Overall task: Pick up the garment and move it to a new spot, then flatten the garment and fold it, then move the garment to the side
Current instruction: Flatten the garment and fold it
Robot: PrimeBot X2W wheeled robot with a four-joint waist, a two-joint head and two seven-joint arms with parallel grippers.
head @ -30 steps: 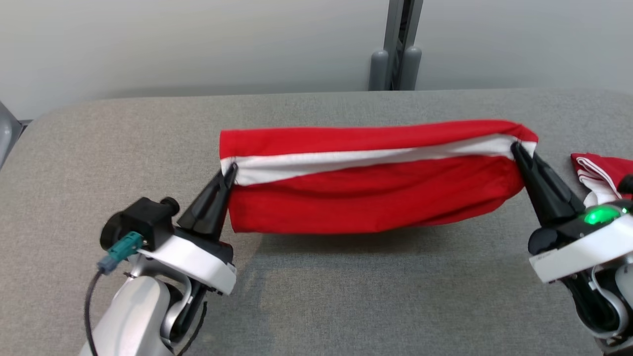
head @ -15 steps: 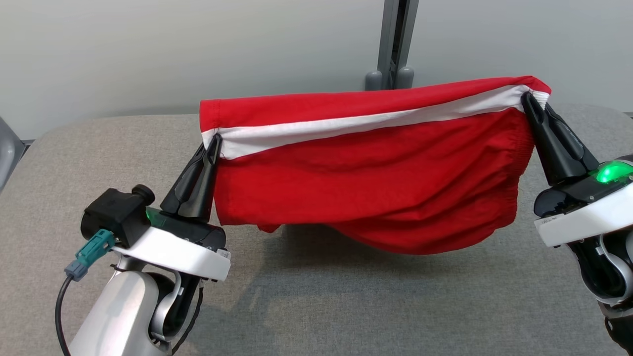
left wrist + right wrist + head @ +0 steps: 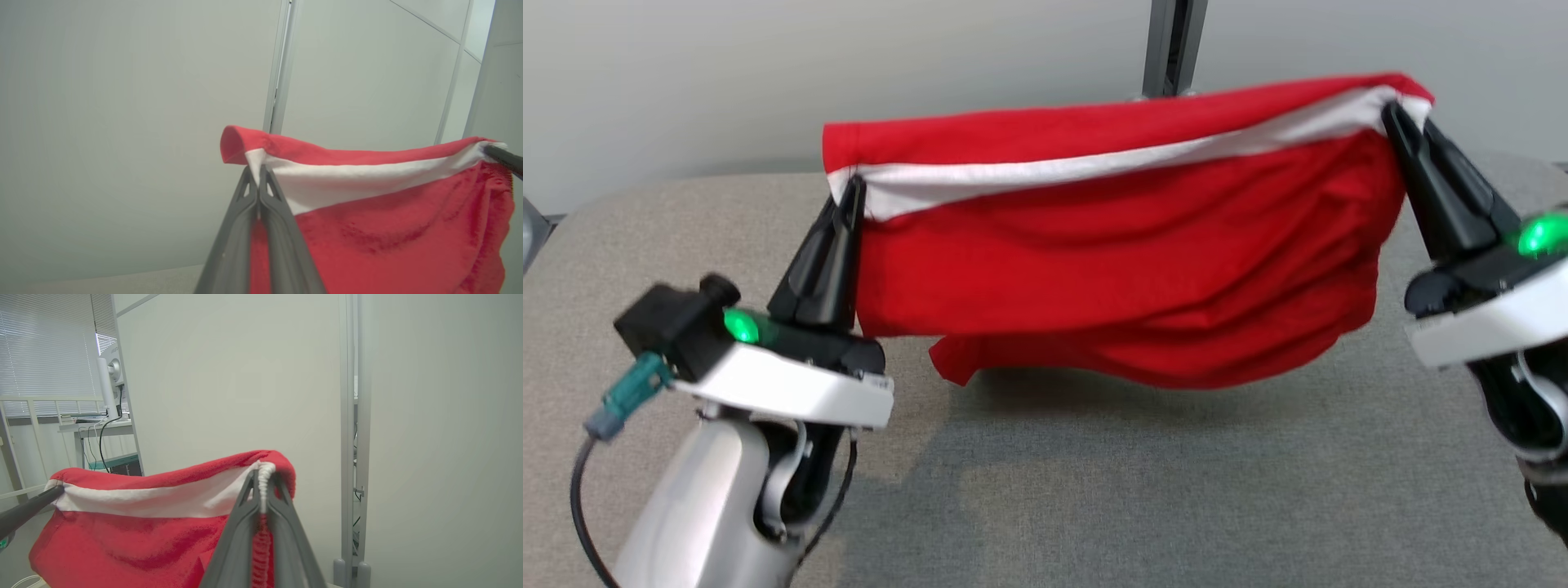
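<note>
The garment [image 3: 1111,261] is red cloth with a white band along its top edge, stretched in the air between both grippers above the grey table [image 3: 1094,490]. My left gripper [image 3: 851,186] is shut on the garment's left top corner, and its closed fingers [image 3: 256,179] pinch the white band. At the right top corner my right gripper [image 3: 1390,110] is shut on the band too, seen close up with the garment [image 3: 135,531] hanging to the left of its tips [image 3: 260,475]. The lower hem sags just above the table.
A grey post [image 3: 1168,45] stands behind the table against a pale wall. In the right wrist view a desk with a monitor [image 3: 112,379] and cables stands beyond a partition.
Both grippers have lifted the garment off the table and it now hangs spread between them. The head camera has shifted, and a second red and white cloth at the right left the picture.
</note>
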